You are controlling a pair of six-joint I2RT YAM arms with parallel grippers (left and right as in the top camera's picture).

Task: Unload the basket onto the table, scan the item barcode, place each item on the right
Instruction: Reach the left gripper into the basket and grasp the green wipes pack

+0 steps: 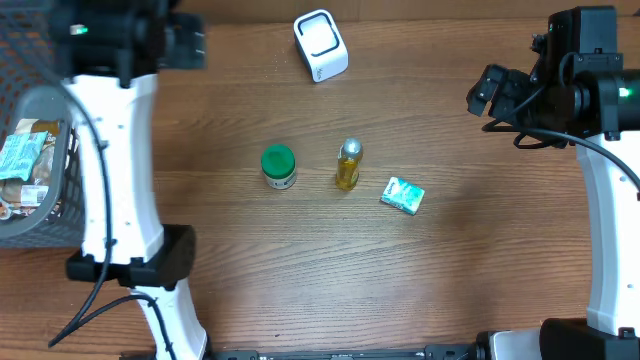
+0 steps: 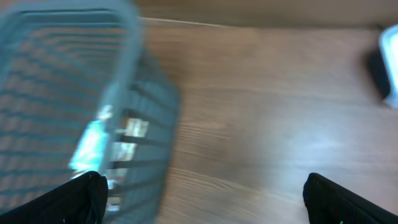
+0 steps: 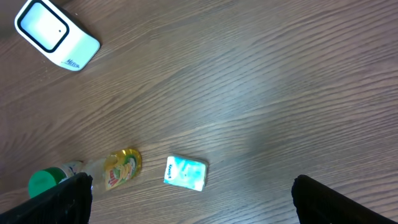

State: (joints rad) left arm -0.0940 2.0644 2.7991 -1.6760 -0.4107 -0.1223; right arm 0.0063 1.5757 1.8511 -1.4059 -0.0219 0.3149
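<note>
Colourful items on a brown wood-grain table [image 1: 450, 280].
White scanner [image 1: 320, 45], green-lidded jar [image 1: 278, 165], yellow bottle [image 1: 348, 167], teal packet [image 1: 403, 195], grey basket [image 1: 40, 232].

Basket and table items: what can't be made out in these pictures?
- Packets in the basket: left wrist view is motion-blurred; overhead, the frame edge cuts them off.
- Barcodes on the jar, bottle and small box: too small in overhead and right wrist views.
- Jar in right wrist view: partly hidden behind the right jaws.
</note>
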